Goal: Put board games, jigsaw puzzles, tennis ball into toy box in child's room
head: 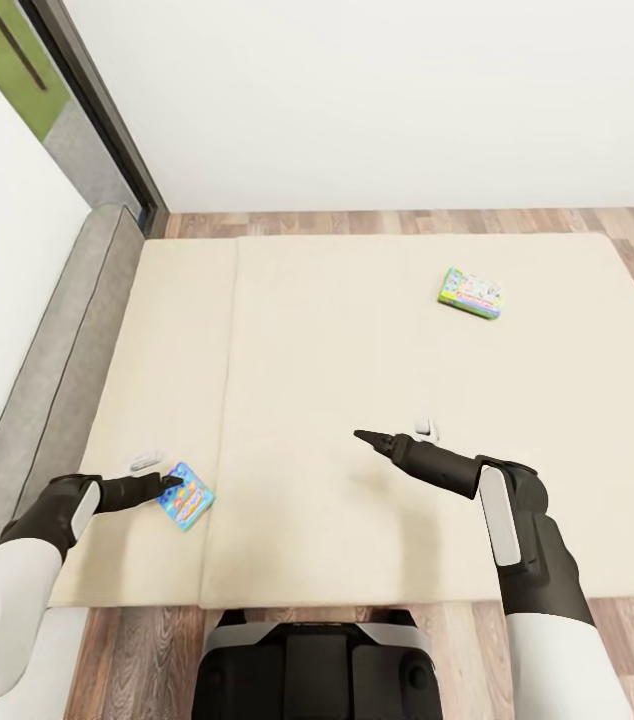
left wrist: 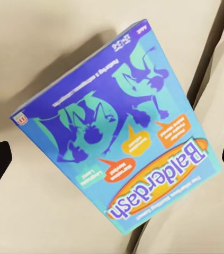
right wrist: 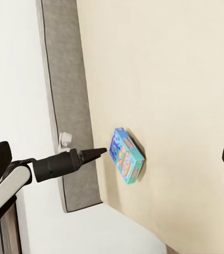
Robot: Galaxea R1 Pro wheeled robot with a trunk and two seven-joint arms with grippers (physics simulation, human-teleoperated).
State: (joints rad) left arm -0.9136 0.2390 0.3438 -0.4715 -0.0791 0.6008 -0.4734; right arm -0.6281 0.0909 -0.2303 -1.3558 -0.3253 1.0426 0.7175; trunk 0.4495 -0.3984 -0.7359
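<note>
currently approaching blue board game on bed; left gripper spread wide, empty. next: straddle box, close.

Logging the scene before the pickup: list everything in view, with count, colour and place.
Blue board game: 1, blue, near left part of the bed, at the left gripper's tips.
Green-edged board game: 1, pale with green edge, far right part of the bed.
Bed: 1, beige mattress.
Headboard: 1, grey, along the bed's left side.
Floor: wood planks, around the bed.
Wall: white, beyond the bed.
Left gripper: 1, black, by the blue game.
Right gripper: 1, black, over mid bed.
</note>
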